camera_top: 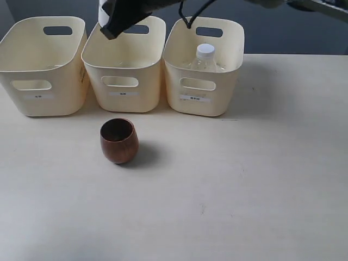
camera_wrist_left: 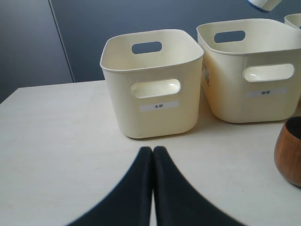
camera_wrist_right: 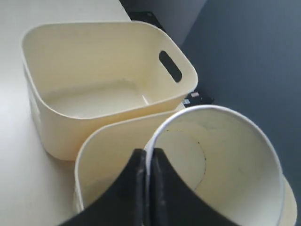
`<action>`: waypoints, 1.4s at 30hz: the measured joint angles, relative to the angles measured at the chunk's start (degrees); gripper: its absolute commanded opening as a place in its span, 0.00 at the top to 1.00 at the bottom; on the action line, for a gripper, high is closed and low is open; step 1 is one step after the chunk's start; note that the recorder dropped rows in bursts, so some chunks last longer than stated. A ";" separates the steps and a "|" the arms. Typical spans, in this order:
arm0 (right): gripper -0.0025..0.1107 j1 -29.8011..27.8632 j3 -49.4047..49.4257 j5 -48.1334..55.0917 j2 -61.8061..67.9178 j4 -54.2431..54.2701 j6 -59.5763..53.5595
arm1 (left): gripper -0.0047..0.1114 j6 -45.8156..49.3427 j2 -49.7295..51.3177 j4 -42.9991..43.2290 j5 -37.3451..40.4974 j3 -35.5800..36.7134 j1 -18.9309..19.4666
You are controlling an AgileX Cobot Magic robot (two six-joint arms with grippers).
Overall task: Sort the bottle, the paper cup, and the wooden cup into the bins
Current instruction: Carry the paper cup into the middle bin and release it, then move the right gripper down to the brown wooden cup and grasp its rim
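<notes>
My right gripper (camera_top: 111, 27) hangs over the middle bin (camera_top: 124, 70), shut on the rim of the white paper cup (camera_wrist_right: 225, 160). In the right wrist view the jaws (camera_wrist_right: 148, 157) pinch the cup's wall, and the cup's open mouth shows above the middle bin (camera_wrist_right: 103, 155). The clear bottle (camera_top: 205, 57) with its white cap stands in the right bin (camera_top: 217, 98). The dark brown wooden cup (camera_top: 118, 141) sits upright on the table before the middle bin. My left gripper (camera_wrist_left: 153, 150) is shut and empty, high over the table facing the left bin (camera_wrist_left: 150, 94).
The left bin (camera_top: 41, 65) looks empty inside (camera_wrist_right: 94, 70). The three bins stand in a row along the table's far edge, against a dark wall. The wooden cup (camera_wrist_left: 289, 155) stands well to the right of my left gripper and below it.
</notes>
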 measured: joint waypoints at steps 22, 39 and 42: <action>0.66 -2.09 -9.55 3.28 15.46 -6.80 12.98 | 0.96 0.00 0.00 0.00 0.00 0.00 0.00; 0.66 -2.09 -9.55 12.72 6.50 -7.93 13.51 | 0.96 0.00 0.00 0.00 0.00 0.00 0.00; 0.66 -1.74 -9.59 18.94 2.19 -7.93 13.51 | 0.96 0.00 0.00 0.00 0.00 0.00 0.00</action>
